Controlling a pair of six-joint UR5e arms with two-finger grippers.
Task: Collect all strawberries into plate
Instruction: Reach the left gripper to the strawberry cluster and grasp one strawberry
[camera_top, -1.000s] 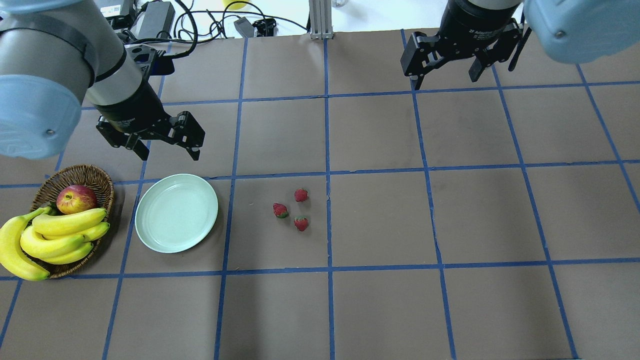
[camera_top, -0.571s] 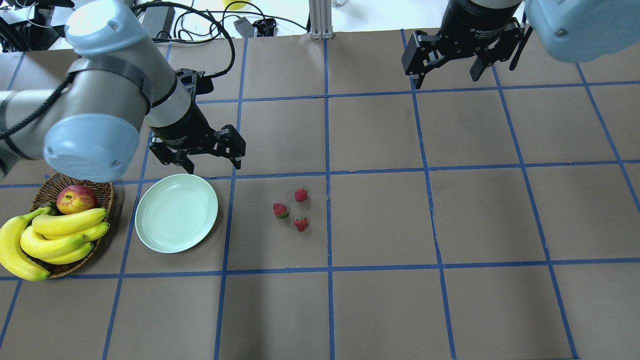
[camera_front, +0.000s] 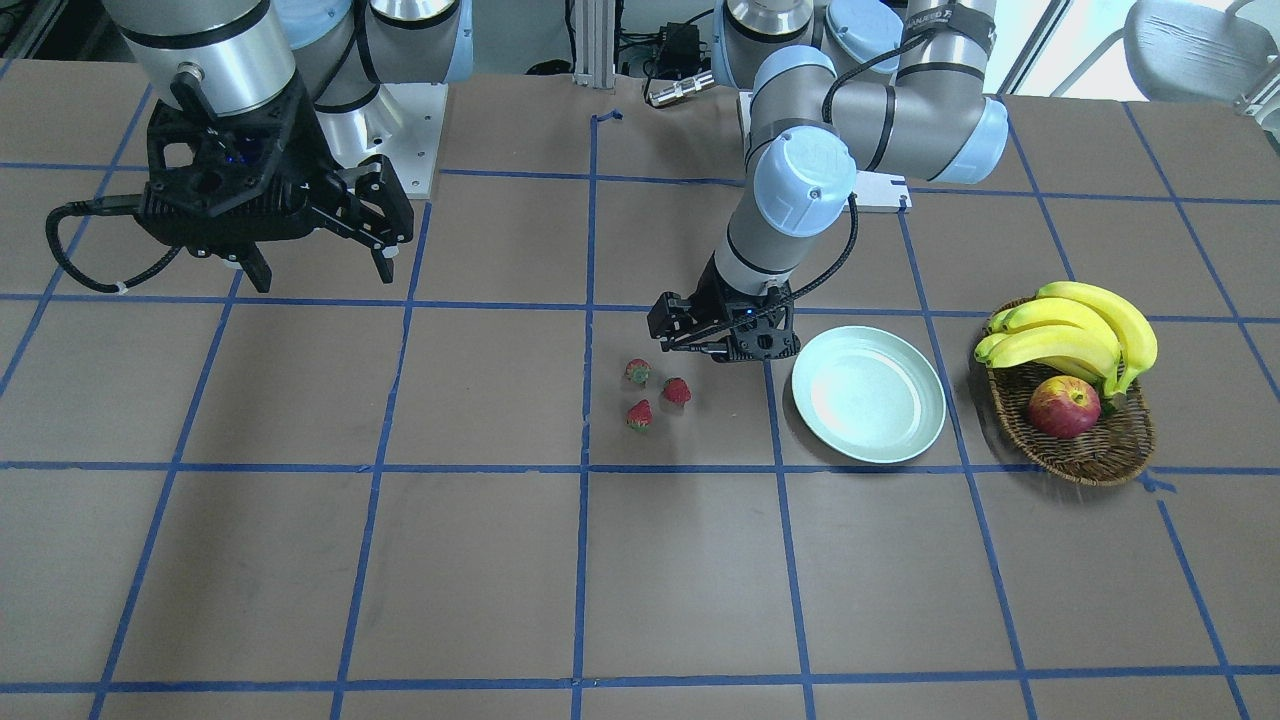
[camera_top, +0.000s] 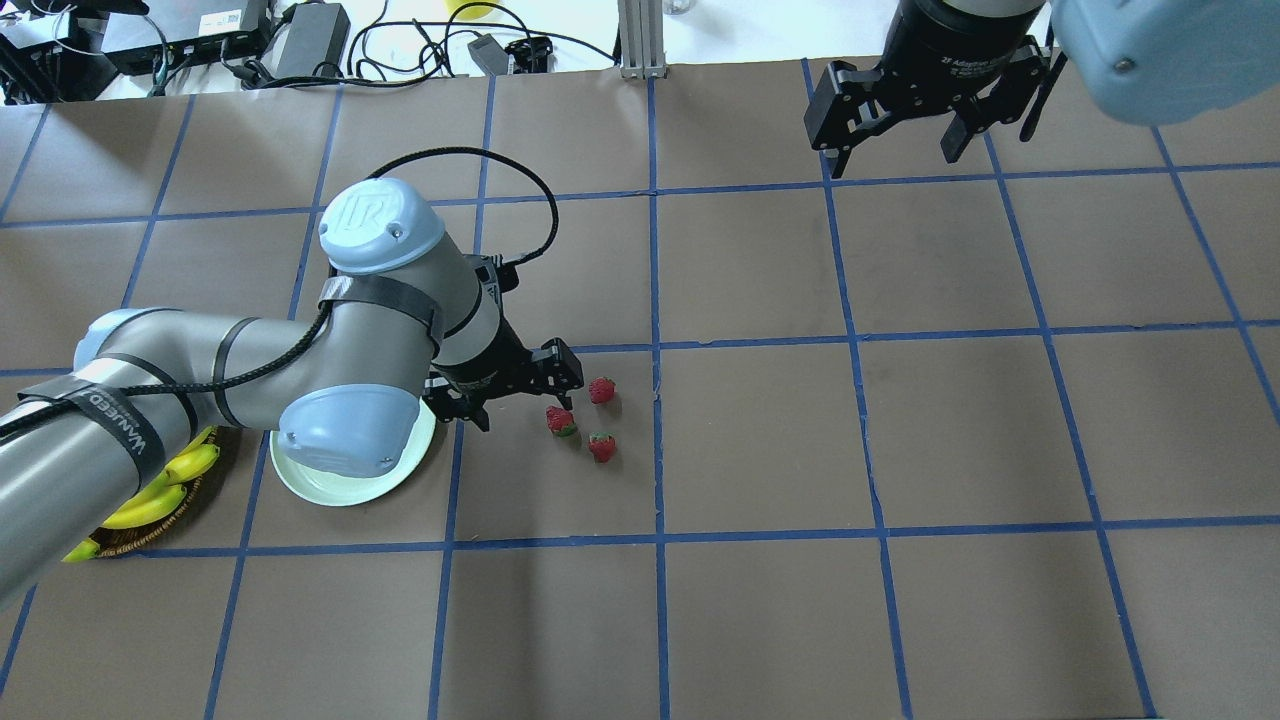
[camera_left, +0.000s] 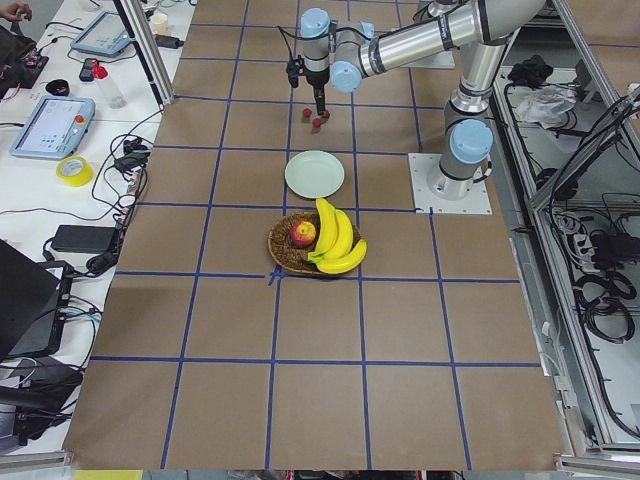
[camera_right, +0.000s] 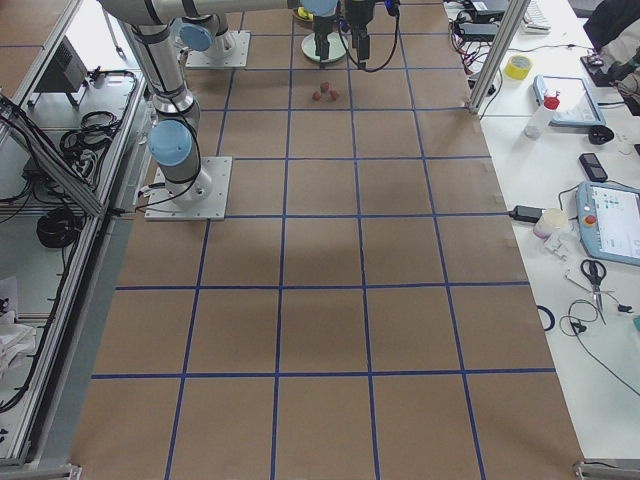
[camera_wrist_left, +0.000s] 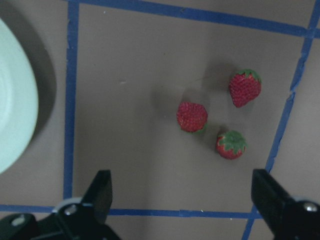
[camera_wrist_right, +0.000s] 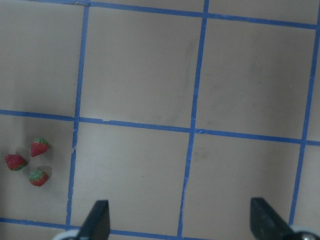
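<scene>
Centre the left gripper (camera_top: 522, 398), wide open and empty, over the nearest of the three strawberries (camera_wrist_left: 192, 116). Descend straight, one finger either side, clear of the two neighbours just beside it. Close gently; expect soft fruit. Find all three on the bare bench near its middle, none yet in the plate (camera_front: 868, 393) nearby toward the left end. Note the right gripper (camera_top: 893, 150), also wide and empty, toward the right end. Overhead: plate and basket (camera_front: 1090, 460) largely hidden under the left arm. Wrist view: fingertips visible; height above bench hard to judge.
</scene>
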